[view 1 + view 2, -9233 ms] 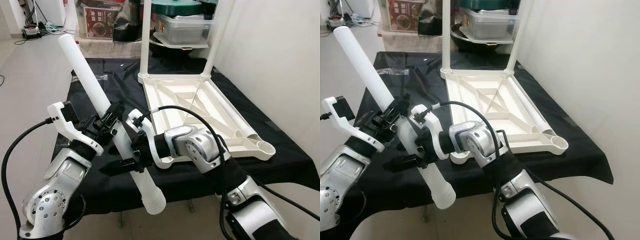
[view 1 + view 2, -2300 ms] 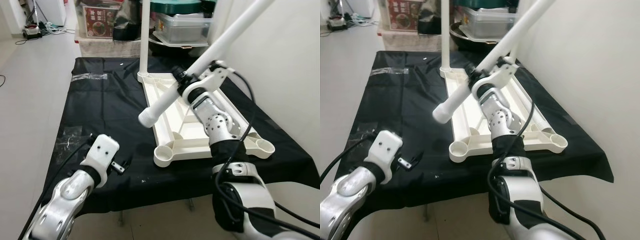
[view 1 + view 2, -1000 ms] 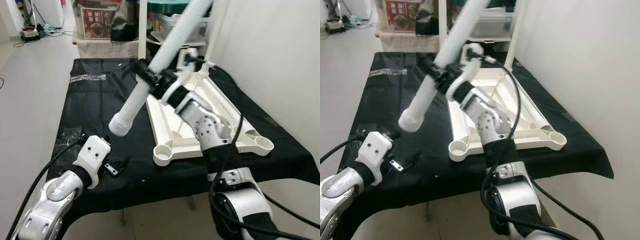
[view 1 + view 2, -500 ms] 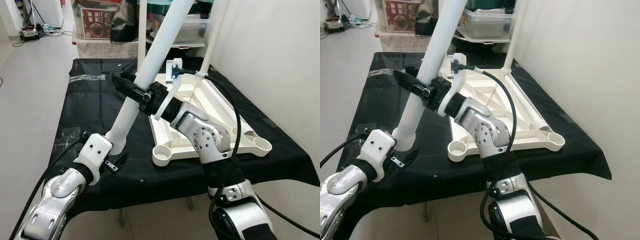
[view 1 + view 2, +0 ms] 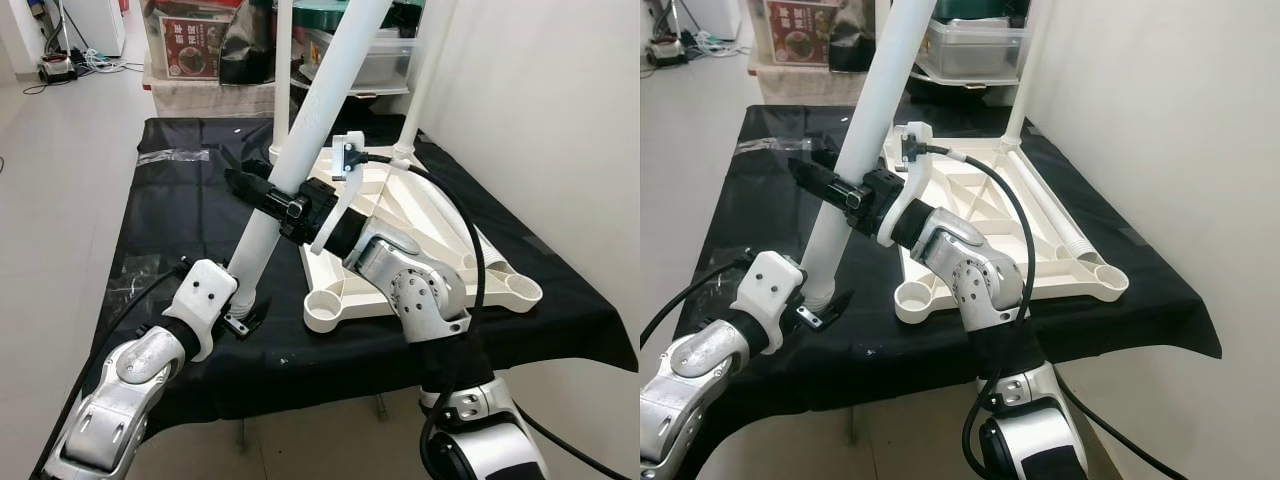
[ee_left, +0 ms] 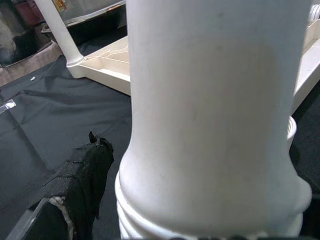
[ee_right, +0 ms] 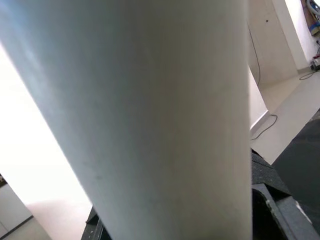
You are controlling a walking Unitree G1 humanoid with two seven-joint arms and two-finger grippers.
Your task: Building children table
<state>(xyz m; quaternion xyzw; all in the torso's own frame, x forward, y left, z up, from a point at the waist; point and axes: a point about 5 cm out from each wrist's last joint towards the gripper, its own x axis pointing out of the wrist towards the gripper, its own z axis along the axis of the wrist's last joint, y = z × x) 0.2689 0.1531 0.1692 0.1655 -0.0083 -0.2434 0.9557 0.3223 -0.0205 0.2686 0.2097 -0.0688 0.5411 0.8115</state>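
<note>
Cluttered room, white wall at right; storage boxes [image 5: 365,60] on the far side. A black-draped desk [image 5: 190,215] carried the upturned white tabletop [image 5: 420,235], two legs [image 5: 283,75] already standing in its far corners, the two near sockets unfilled.

The loose table leg [image 5: 300,150] stood steeply tilted, long axis running from its ribbed lower end near the desk's near-left part up and away to the right. Right claw [image 5: 262,196] was clamped around it mid-shaft. Left claw [image 5: 243,312] sat at the ribbed end, fingers either side of it; whether they pinched it I could not tell.

Key relation: the near-left socket [image 5: 327,308] lay just right of the ribbed end, beside the left claw. Judged that the leg's end needed shifting right to seat there.
</note>
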